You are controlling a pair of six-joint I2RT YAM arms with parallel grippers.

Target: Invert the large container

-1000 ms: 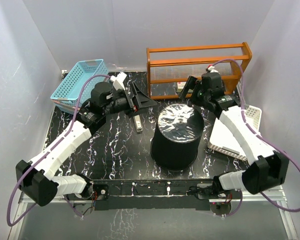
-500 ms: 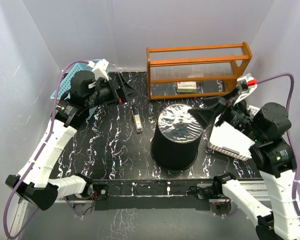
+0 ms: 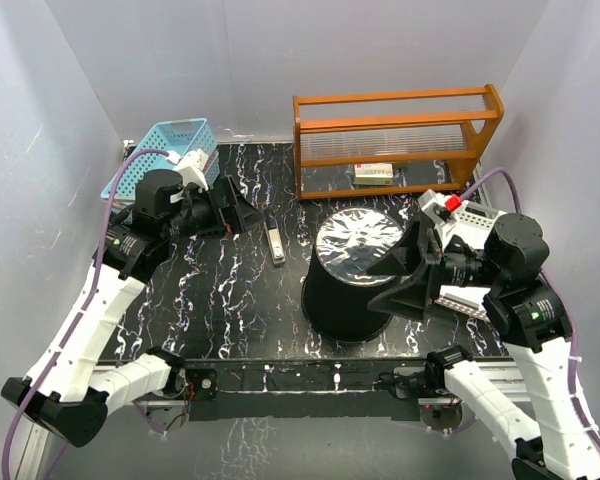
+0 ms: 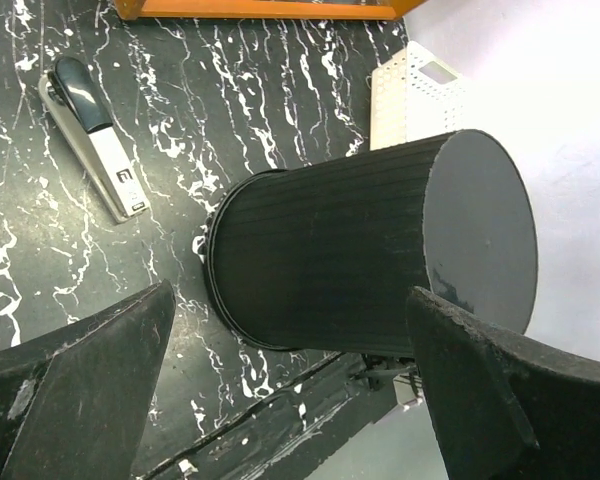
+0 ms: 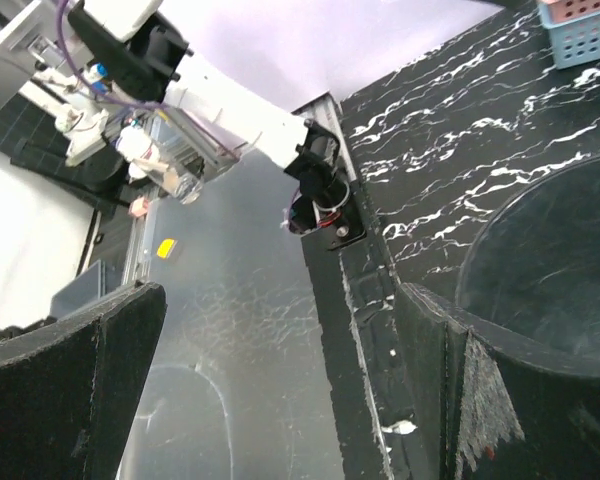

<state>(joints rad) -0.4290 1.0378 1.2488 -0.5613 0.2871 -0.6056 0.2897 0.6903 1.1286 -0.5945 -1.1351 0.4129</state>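
Large container [image 3: 352, 275]: seemingly inverted already. Left gripper [image 3: 235, 212] (ten o'clock) and right gripper [image 3: 398, 270] (three o'clock) are spread wide, empty; withdrawal is called for.

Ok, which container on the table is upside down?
The black bucket: closed base up, wider rim on the table. The blue basket sits open side up.

The large container [image 3: 352, 285] stands rim-down near the middle of the worktop [image 3: 220, 300], with a stapler [image 3: 275, 240] lying behind it and to its left. A rack [image 3: 395, 140] stands along the back edge towards the right with a small box [image 3: 373, 172] inside it, a basket [image 3: 165, 160] sits at the back left corner, and a second basket [image 4: 420, 95] lies to the container's right. The left fingers [image 3: 242, 214] hang just left of the stapler, and the right fingers [image 3: 398, 295] are close beside the container's right side.
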